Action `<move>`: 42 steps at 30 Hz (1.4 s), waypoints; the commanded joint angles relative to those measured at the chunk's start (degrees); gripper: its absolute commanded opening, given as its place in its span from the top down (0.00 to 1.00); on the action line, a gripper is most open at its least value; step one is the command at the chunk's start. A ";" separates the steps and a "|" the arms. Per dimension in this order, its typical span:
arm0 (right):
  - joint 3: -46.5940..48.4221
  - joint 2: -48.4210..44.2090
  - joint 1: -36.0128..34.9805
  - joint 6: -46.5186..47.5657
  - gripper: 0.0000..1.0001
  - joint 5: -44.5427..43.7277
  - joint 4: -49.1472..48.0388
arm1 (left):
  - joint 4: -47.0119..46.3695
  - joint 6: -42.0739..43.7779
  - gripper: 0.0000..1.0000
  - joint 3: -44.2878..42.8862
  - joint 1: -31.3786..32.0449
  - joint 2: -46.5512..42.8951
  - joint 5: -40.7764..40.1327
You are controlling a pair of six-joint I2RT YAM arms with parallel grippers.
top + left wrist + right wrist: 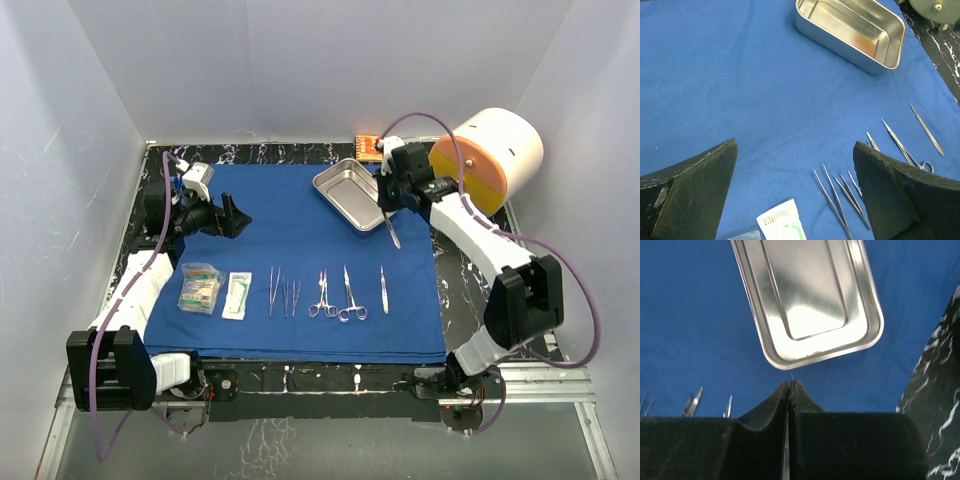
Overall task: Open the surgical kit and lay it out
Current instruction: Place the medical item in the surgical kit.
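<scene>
Right fingers [765, 412] are pressed together on a slender steel instrument [392, 232] (only a sliver shows between them), which hangs over the blue cloth [290, 225] just beside the steel tray [805, 295], toward the bench's far right corner. Left fingers [690, 185] gape wide, holding nothing, above the cloth's left side. Forceps [273, 290], clamps [322, 300] and two packets [199, 288] lie in a row along the near edge.

you see big white cylinder [492, 157] with orange face, lying on side at far right corner of black marbled table [462, 285]. small orange box [367, 146] sits near far edge. white walls [300, 60] surround you.
</scene>
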State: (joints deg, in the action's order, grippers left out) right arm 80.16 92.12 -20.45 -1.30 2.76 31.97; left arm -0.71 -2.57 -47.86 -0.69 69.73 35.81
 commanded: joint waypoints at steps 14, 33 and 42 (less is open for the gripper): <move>-36.64 -17.37 0.41 -13.64 1.00 -2.67 -20.24 | -2.16 1.08 0.02 0.90 -0.38 -0.40 -1.38; -40.17 -12.88 0.41 -20.43 1.00 -4.94 -19.86 | -1.98 2.92 0.02 1.07 -0.45 0.71 -2.42; -40.77 -12.00 0.45 -20.49 1.00 -4.38 -19.82 | -2.28 2.92 0.02 1.59 -0.41 0.23 -2.33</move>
State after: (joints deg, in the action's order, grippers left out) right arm 39.79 79.79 -20.18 -21.12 -0.62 14.72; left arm -1.72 -0.58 -46.81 -0.69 70.46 33.19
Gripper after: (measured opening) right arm 0.010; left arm 0.984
